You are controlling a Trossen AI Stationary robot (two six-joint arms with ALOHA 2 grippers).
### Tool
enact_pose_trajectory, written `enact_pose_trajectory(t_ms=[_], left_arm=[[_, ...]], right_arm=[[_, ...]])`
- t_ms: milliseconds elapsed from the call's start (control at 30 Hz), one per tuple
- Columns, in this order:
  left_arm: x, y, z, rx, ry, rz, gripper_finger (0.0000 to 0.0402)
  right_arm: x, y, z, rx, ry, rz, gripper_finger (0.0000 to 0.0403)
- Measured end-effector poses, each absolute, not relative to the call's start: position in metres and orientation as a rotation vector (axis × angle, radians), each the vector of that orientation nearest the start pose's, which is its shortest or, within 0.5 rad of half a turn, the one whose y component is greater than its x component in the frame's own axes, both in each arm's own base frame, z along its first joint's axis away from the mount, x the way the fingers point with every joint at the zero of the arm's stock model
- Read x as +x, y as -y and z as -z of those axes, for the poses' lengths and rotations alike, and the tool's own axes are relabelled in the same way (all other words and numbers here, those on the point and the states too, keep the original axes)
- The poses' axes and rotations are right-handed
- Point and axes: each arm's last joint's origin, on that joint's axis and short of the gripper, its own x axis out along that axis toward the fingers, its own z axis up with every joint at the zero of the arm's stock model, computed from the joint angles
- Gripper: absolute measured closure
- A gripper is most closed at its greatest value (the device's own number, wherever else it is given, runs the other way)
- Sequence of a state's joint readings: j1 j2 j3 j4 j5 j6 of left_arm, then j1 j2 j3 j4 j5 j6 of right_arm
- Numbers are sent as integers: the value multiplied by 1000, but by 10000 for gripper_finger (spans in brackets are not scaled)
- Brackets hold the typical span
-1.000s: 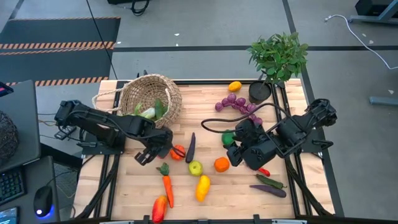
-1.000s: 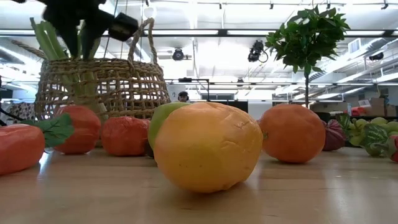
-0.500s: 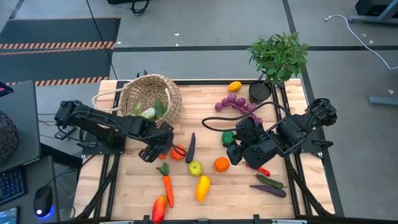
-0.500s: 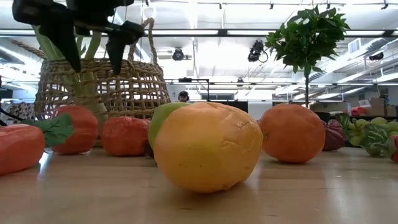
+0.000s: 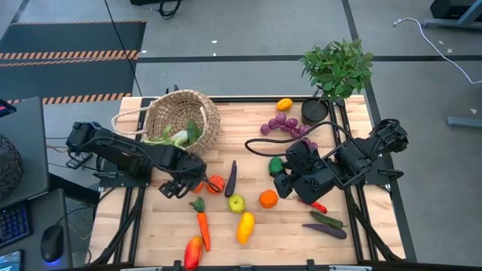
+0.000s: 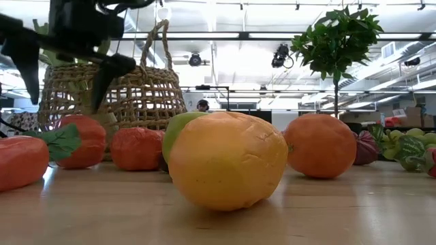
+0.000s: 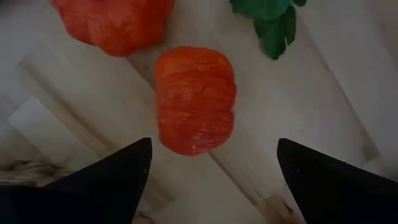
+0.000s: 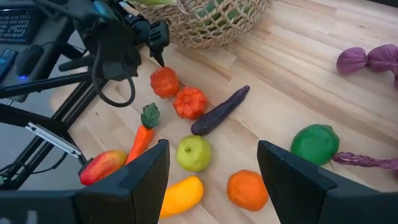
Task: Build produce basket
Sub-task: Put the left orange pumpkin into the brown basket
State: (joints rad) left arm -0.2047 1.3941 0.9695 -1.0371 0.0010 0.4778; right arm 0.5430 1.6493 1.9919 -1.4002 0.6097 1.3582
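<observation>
Left wrist view: my left fingers (image 7: pixel 211 171) stand apart above a ribbed orange-red toy tomato (image 7: pixel 194 99) at twelve o'clock; light, probably slick, best pinched across its middle.

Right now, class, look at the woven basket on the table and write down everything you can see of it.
The basket is round, tan, woven wicker with a thin looped handle. From above its mouth faces up; at table height it looks upright. It sits at the table's far left corner. Green and white vegetables lie in its mouth, with pale green stalks sticking above the rim. The left gripper, open, is just in front of it, not touching.
</observation>
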Motion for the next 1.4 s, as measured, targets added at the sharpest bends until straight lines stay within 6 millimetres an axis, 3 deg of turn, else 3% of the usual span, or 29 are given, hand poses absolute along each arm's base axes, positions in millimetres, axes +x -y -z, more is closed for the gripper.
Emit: enact_pose_trajectory(t_ms=[333, 633, 1033, 1300, 1400], left_arm=[[230, 47, -200, 547, -1312, 495, 47], [214, 43, -173, 535, -1392, 505, 48], [230, 47, -177, 261, -1272, 289, 140], [230, 48, -177, 124, -1286, 231, 142], [232, 50, -187, 64, -1309, 207, 157]], right_arm=[[263, -138, -426, 697, -655, 614, 155], [263, -138, -426, 705, -657, 614, 155], [262, -138, -425, 691, -668, 615, 155], [262, -138, -425, 666, -677, 604, 155], [262, -138, -425, 654, -681, 598, 155]])
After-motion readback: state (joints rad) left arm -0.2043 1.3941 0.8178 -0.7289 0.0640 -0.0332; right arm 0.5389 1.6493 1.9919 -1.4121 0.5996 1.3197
